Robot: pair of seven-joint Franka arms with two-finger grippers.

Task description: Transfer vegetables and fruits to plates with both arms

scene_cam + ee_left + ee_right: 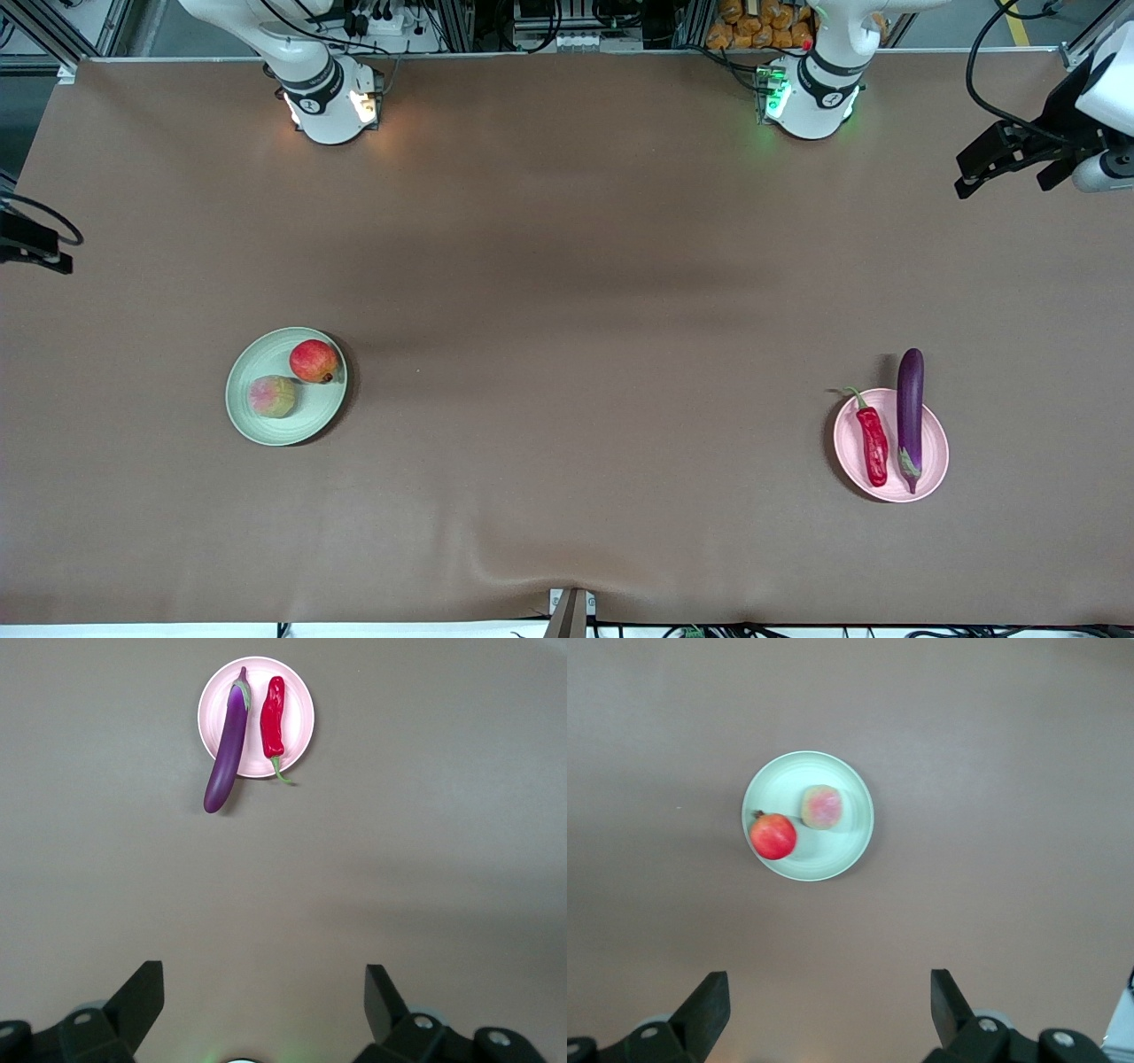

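Note:
A pale green plate (306,421) toward the right arm's end of the table holds a red pomegranate (314,361) and a pink-and-green peach (272,396). A pale pink plate (935,456) toward the left arm's end carries a red chili pepper (873,447) and a purple eggplant (910,399) whose tip overhangs the rim. My left gripper (266,992) hangs open and empty, high over bare table, looking down on the pink plate (297,709), eggplant (227,749) and chili (273,718). My right gripper (830,992) is open and empty too, above the green plate (824,859), pomegranate (773,835) and peach (822,806).
A brown cloth covers the table, with a wrinkle (532,567) near the front edge. The arm bases (328,97) (811,97) stand along the edge farthest from the front camera. The left gripper (970,173) and right gripper (40,252) hang at the table's two ends.

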